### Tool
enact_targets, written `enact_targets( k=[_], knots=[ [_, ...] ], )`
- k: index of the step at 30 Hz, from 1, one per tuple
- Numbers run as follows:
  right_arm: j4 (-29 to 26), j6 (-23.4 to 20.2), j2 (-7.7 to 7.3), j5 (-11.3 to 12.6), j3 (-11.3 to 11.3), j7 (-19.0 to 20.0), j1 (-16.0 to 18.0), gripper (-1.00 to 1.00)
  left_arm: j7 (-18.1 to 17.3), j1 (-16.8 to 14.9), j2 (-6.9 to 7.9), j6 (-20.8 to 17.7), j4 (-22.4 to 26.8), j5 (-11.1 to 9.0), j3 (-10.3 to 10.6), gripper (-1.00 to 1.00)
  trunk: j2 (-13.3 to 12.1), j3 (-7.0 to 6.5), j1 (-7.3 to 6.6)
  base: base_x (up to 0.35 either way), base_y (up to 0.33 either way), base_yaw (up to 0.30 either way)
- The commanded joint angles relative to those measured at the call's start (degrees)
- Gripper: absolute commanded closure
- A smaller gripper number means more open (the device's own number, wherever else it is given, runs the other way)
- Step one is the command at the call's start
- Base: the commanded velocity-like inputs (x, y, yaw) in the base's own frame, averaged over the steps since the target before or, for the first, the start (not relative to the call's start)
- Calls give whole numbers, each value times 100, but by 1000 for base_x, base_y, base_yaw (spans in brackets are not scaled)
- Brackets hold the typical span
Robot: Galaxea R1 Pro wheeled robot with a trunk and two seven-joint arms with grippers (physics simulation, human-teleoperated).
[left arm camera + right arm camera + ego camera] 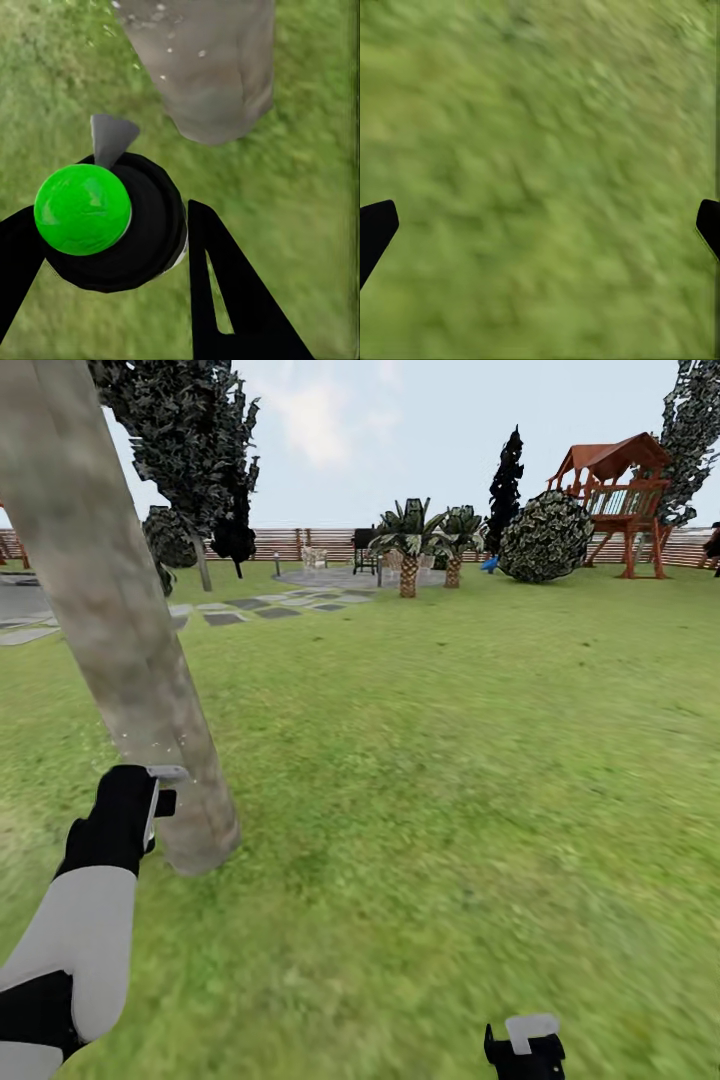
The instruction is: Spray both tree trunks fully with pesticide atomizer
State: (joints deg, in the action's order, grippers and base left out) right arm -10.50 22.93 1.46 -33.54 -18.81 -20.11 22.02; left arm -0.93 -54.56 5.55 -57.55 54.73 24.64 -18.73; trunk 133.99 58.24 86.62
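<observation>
A thick pale grey-brown tree trunk [120,650] leans up the left of the head view, with fine white specks near its base. My left gripper [150,805] is right beside that base, shut on the pesticide atomizer [112,221]. The atomizer is a black body with a bright green ball on top and a grey nozzle pointing at the trunk [210,67]. My right gripper [525,1045] hangs low over the lawn. Its fingertips [379,225] are spread wide, with only grass between them. Another tall, dark-leaved tree [203,565] stands far back on the left.
Open lawn stretches ahead and to the right. Far back are short palms [408,550], a round bush [545,538], a wooden playset [620,500], a black cypress [505,485], stepping stones [270,605] and a slatted fence [300,543].
</observation>
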Motion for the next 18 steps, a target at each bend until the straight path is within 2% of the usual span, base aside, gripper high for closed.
enact_targets(
  k=[1,15,18],
  knots=[
    [5,16,3,-58,-44,-18,4,-100,-13,-1,-1,-29,-5,15,-3,100,2,5,1,163,-234,0],
    [5,16,7,-64,-44,-12,4,-100,-13,12,7,-54,-26,30,0,100,2,5,1,141,-243,1],
    [5,16,11,-64,-42,-11,4,-100,-13,15,7,-54,-8,32,0,100,2,5,1,26,-269,133]
  ],
)
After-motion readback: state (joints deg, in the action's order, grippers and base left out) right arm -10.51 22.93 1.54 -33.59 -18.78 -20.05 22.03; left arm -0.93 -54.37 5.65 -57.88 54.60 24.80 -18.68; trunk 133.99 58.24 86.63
